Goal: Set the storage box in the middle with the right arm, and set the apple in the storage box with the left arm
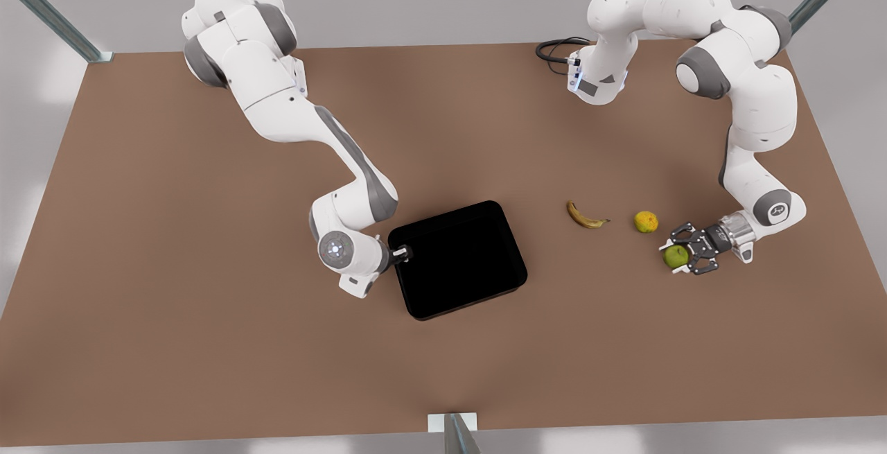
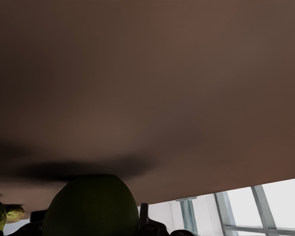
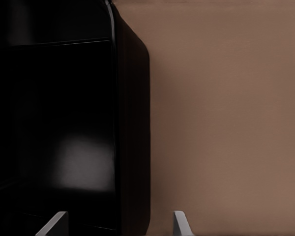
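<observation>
The shallow glossy black storage box [image 1: 457, 258] is sitting near the middle of the brown worktop [image 1: 208, 343], and I'm taking it as my landmark. The slim black right gripper [image 1: 403, 254] is pressing against the box's wall on the front view's left; in the right wrist view its two pale fingertips [image 3: 179, 223] are straddling that wall [image 3: 132, 123], one inside and one outside, with a gap showing, so I cannot tell whether they are clamping it or just bracketing it.

Well off to the front view's right of the box, the wide black claw-like left gripper [image 1: 682, 254] is lying low over the worktop with its linkage fingers wrapping the small round green apple [image 1: 675, 256]. In the left wrist view the apple [image 2: 91, 206] is sitting right between the fingers, so I'm judging it as gripped. Between apple and box are lying a yellow-orange round fruit [image 1: 646, 222], just beside the apple, and a brown-speckled banana [image 1: 587, 216], nearer the box.

What could go wrong? The apple is round and smooth, so a shallow pinch could be letting it roll out as the arm lifts. A low carry toward the box could be clipping the orange fruit or the banana. And the right arm is crowding one side of the box: if it is dragging or lingering there as the apple arrives, the box could be shifting under the drop, or the two arms could be meeting over it.
</observation>
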